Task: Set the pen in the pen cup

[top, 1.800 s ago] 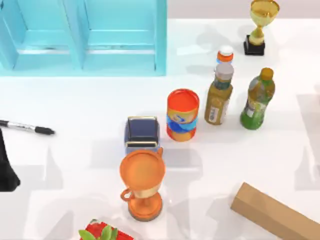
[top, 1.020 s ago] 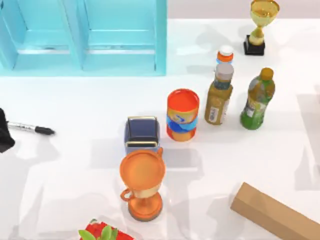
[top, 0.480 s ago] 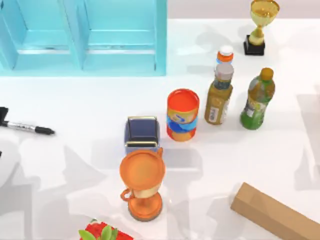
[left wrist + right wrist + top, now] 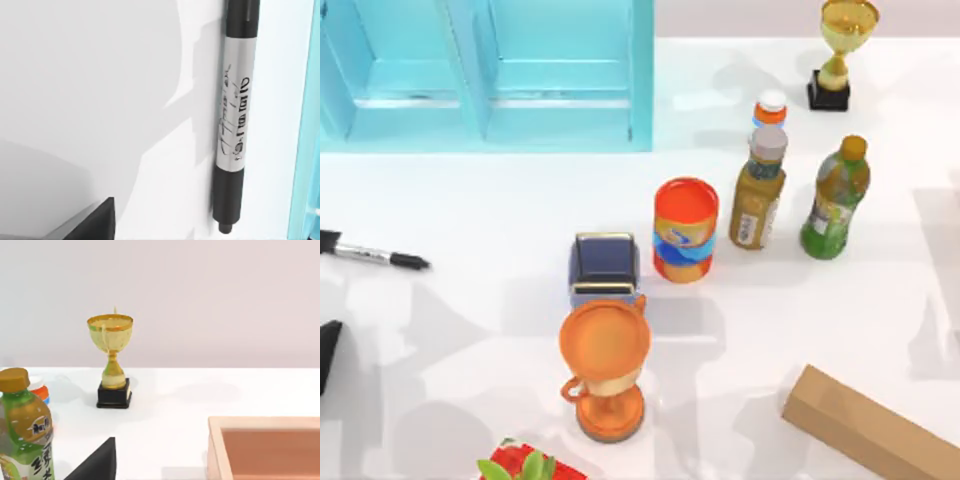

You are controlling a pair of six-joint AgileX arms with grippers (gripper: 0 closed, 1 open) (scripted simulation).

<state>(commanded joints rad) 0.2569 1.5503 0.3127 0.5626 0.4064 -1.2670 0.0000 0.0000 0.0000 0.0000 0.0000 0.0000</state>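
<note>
Here the pen [image 4: 372, 254] lies flat on the white table [image 4: 500, 200] at its far left edge, black cap pointing right, well apart from the pen cup [image 4: 604, 266]. In the left wrist view the pen [image 4: 234, 120] fills much of the picture, its pale barrel with dark script lying on the table beside a turquoise edge. The pen cup stands upright near the table's middle, dark blue with a pale rim, just beside the orange can [image 4: 685, 230] on its right and touching or nearly touching the orange trophy cup [image 4: 605, 365] on its near side. The left gripper [image 4: 326, 352] shows as two dark tips at the left edge, one at the pen's left end and one nearer than the pen; its fingers are spread, and it holds nothing that can be seen. The turquoise shelf [image 4: 485, 75] stands at the far left. Right of the can stand a brown bottle [image 4: 758, 200] and a green bottle [image 4: 835, 200], with a gold trophy [image 4: 840, 55] farther back. A cardboard box [image 4: 870, 425] lies near right.
</note>
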